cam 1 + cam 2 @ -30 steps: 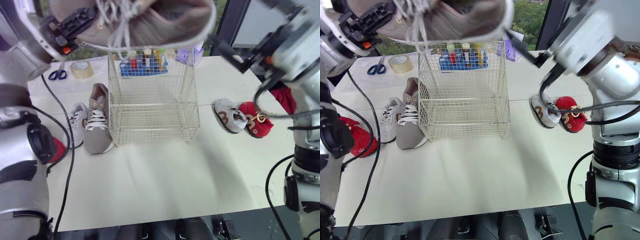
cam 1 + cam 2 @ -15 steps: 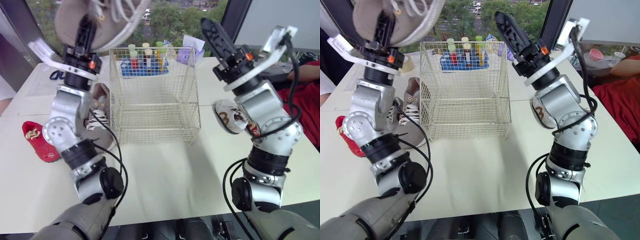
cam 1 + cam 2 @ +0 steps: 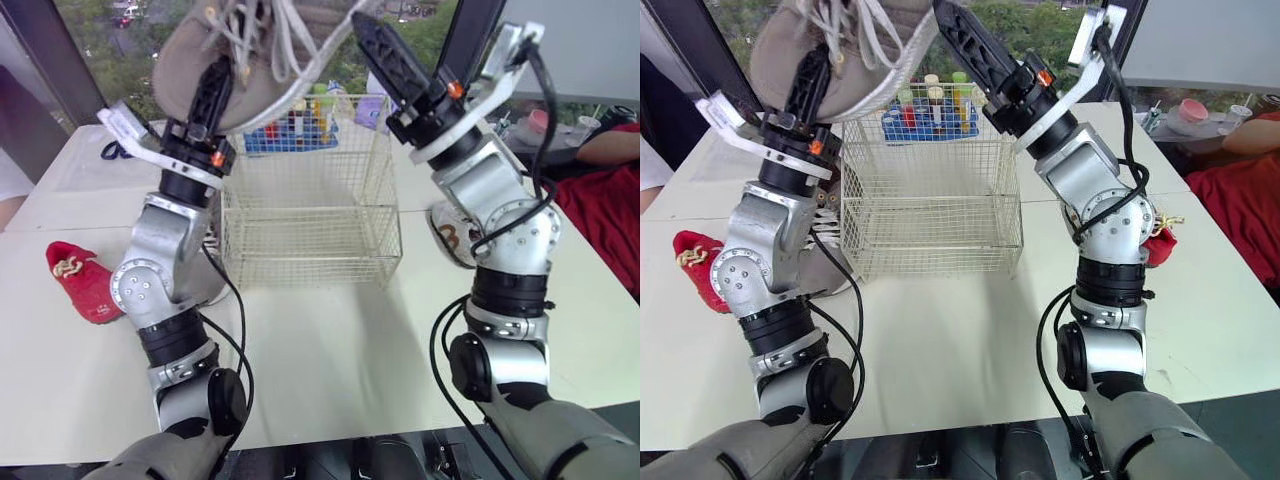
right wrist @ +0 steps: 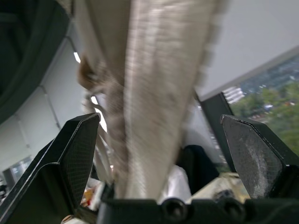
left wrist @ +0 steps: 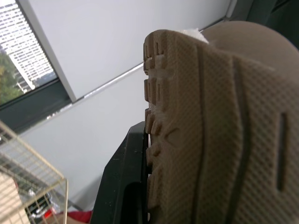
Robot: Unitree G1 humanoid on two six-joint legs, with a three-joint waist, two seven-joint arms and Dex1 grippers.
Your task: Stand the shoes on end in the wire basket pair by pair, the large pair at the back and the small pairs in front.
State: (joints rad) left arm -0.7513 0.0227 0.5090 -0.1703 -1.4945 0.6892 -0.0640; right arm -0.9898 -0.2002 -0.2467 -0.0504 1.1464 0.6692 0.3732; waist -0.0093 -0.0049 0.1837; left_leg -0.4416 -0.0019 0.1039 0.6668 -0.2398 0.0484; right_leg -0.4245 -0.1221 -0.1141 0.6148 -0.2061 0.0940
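Taupe shoe (image 3: 187,62) crosswise above basket (image 3: 310,222), in left end effector (image 3: 216,85) (laces down)

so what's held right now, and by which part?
Left hand clamps the tan shoe, one finger flat on the sole; toe or heel end cannot be told. Right hand is open, fingers either side of the shoe, not gripping.

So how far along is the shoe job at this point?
Done: nothing, the wire basket is empty. In hand: the left pincer grips the large taupe lace-up shoe high above the basket, with the right pincer open around it. To do: stand that shoe in the basket, then the others, including the small red shoe and small white shoe lying on the white table.
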